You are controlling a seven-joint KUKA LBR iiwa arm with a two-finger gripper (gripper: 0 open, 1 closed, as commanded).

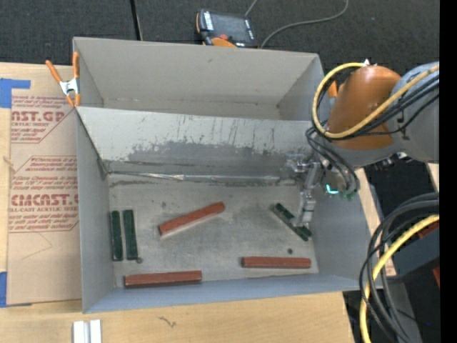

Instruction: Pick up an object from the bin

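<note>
My gripper [307, 216] hangs low at the right side of the bin, its fingers pointing down onto a small dark green stick [291, 221] that lies slanted on the floor there. The fingertips are at the stick's right end; whether they touch it I cannot tell. A reddish-brown stick [276, 263] lies flat just in front of the gripper, near the bin's front wall.
Another reddish-brown stick [191, 219] lies slanted in the middle of the floor, and a third [163, 279] along the front wall at the left. Two dark green sticks [123, 235] lie side by side at the far left. The arm with its orange cover and yellow cables stands over the bin's right rim.
</note>
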